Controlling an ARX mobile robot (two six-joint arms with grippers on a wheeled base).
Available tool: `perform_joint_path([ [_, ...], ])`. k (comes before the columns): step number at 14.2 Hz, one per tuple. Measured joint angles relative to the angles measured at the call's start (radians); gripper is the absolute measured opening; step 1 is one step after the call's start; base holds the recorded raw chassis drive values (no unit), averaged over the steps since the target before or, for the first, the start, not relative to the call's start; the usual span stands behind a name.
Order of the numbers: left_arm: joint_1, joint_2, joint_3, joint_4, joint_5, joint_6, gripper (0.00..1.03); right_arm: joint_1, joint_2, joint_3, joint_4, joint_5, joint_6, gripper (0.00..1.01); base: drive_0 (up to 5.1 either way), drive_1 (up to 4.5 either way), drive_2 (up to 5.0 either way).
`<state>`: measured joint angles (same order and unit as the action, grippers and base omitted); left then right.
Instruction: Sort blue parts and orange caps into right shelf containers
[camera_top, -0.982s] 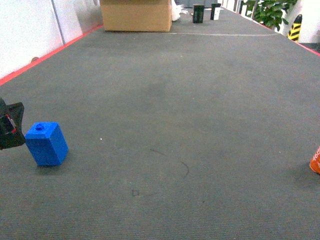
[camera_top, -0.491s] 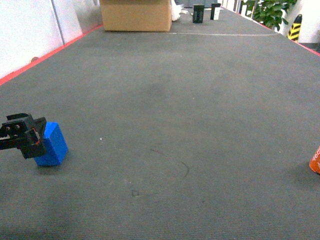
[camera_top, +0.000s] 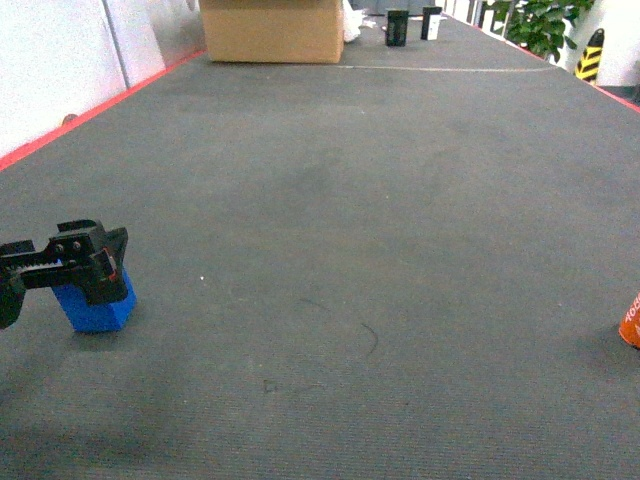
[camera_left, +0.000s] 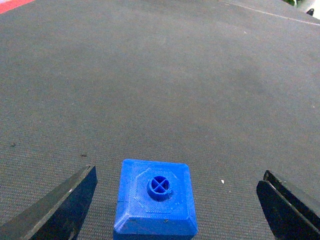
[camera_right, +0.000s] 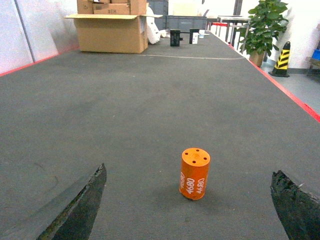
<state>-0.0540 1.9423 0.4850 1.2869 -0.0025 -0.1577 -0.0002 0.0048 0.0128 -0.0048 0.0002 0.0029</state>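
Grey carpet floor (camera_top: 400, 200) under both my arms, cardboard boxes in view at the far end. My left gripper (camera_left: 175, 200) has swung in from the edge over the last second and now straddles the blue part (camera_left: 156, 197), jaws spread wide with one finger on either side and neither touching it, so the grasp looks lined up but not made. My right gripper (camera_right: 187, 210) hangs spread too, the orange cylinder (camera_right: 194, 173) upright just ahead between its fingers, untouched.

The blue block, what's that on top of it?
The blue block has a small round hole with a cross inside on its top face. Nothing sits on it. The left gripper has its jaws open on either side. The block's underside against the grey floor is hidden.
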Motion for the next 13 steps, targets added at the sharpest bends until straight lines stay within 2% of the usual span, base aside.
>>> perform_joint_path([
  [13,0.038,0.148,0.148,0.0,0.083,0.0,0.98,0.0,0.0,0.0,0.0,0.0,0.0,0.98,0.0,0.0,0.0],
])
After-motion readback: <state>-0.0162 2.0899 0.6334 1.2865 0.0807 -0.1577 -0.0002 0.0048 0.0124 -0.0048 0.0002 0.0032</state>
